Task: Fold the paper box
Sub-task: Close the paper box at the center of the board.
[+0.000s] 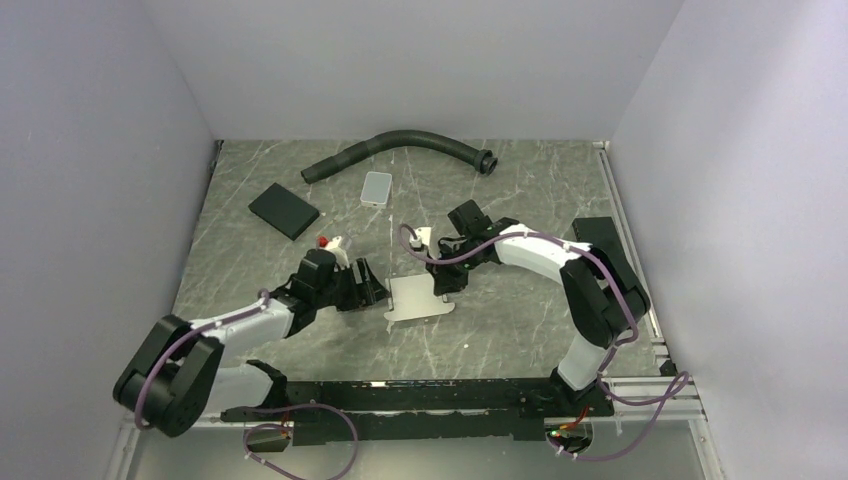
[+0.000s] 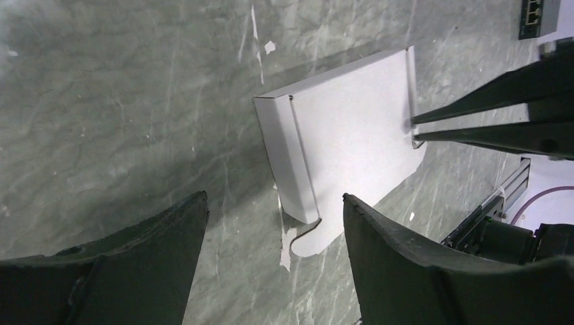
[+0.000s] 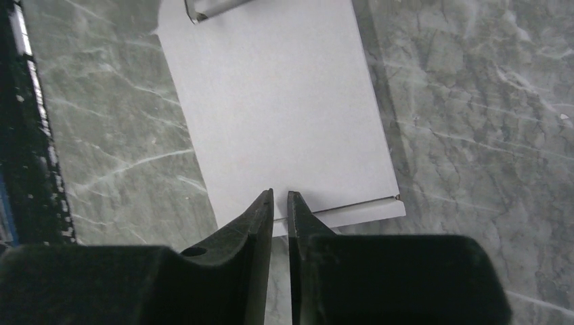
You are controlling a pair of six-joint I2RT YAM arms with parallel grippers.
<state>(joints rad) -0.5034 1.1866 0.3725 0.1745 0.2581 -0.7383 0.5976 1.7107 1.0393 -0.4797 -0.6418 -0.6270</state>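
The paper box (image 1: 420,298) lies flat on the marble table between the two arms, a white sheet with one long side folded up into a narrow wall (image 2: 294,159) and a rounded tab at its near corner. My left gripper (image 2: 274,200) hovers just short of that wall, jaws wide open with nothing between them. It sits left of the box (image 1: 372,285) in the top view. My right gripper (image 3: 281,202) rests at the opposite edge of the box (image 3: 284,101), over a narrow folded strip. Its fingers (image 2: 474,122) stand a slim gap apart, clamping nothing that I can see.
A black hose (image 1: 400,145) curves along the back of the table. A light grey tile (image 1: 377,187) and a black pad (image 1: 284,210) lie behind the box on the left. A small red and white object (image 1: 335,243) sits by the left wrist. A metal rail (image 1: 625,230) lines the right edge.
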